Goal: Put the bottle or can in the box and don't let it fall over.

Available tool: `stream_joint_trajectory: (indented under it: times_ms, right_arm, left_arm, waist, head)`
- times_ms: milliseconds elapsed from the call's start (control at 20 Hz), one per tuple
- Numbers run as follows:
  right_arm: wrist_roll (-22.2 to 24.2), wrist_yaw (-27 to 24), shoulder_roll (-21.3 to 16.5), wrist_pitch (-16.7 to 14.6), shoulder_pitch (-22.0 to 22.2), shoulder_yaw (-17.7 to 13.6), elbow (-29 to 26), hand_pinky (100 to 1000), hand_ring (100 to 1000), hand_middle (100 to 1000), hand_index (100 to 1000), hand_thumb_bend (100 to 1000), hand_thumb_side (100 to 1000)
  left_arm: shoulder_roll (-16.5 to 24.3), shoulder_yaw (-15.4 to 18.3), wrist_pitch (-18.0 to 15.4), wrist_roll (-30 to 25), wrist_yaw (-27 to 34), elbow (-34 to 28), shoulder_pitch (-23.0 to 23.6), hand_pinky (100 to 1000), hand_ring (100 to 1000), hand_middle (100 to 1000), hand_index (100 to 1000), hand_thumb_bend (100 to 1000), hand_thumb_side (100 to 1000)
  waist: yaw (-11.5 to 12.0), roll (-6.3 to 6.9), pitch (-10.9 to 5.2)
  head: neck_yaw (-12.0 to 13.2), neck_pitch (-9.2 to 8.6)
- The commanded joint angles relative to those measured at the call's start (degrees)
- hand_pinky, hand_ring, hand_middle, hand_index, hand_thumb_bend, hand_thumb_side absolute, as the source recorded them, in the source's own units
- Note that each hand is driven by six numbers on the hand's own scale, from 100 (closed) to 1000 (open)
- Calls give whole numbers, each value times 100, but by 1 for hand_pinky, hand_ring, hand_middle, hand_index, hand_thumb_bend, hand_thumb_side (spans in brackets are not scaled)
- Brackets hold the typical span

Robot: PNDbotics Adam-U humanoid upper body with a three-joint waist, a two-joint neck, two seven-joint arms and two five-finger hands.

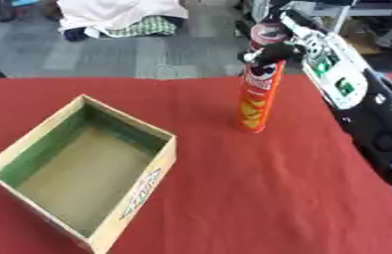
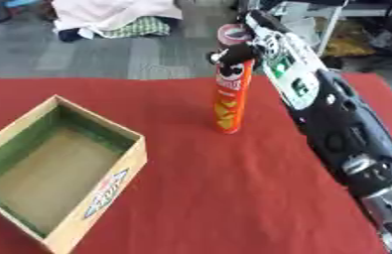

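Fingers of right hand (image 1: pixel 273 52) curled round can (image 1: pixel 258 96) top, upright on table (image 1: pixel 260 188); box (image 1: pixel 138 191) at left empty.

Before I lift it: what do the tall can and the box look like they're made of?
The can looks like a printed paperboard tube with a glossy orange-red wrap; the right hand grips it near the top. The box looks like pale wood, with flat thin walls, a green band inside and a printed side.

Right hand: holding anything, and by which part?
The right hand has its fingers curled round the orange can near its top; the base is on the table.
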Motion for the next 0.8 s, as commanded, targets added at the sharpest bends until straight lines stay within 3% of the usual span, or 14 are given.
stream_joint_trajectory:
  times_ms: [50, 200, 250, 350, 600, 800]
  right_arm:
    - [-78, -43, -49, 71, -70, -8, 1, 274, 656, 666, 717, 314, 242]
    - [-105, -40, -69, 121, -72, 3, -30, 260, 618, 575, 649, 203, 211]
    - [-104, -41, -74, 139, -71, 4, -40, 260, 618, 575, 649, 203, 211]
    - [-80, -48, -82, 146, -70, 17, -64, 237, 581, 525, 598, 100, 142]
    - [-11, 22, -101, 75, -73, 40, -124, 196, 528, 481, 543, 100, 100]
    - [-21, 111, -109, -62, -77, 50, -166, 100, 457, 416, 458, 100, 100]
  left_arm:
    - [149, 62, -3, 0, 26, -103, -47, 812, 827, 784, 695, 630, 421]
    - [153, 63, -2, -5, 26, -101, -45, 812, 827, 784, 696, 631, 422]
    - [152, 63, -2, -7, 26, -101, -45, 812, 827, 784, 696, 631, 422]
    - [153, 64, 0, -9, 26, -99, -43, 812, 827, 784, 695, 632, 422]
    - [160, 71, 3, -6, 21, -98, -36, 813, 827, 784, 696, 633, 423]
    - [166, 74, 9, -8, 18, -97, -31, 813, 827, 784, 696, 635, 424]
  waist:
    - [4, 18, -62]
    - [-3, 17, -67]
    - [-5, 16, -68]
    - [-10, 15, -70]
    - [-18, 14, -77]
    - [-24, 11, -86]
  head:
    - [-5, -6]
    - [-7, -3]
    - [-8, -2]
    - [-8, 4]
    - [-10, 6]
    - [-11, 12]
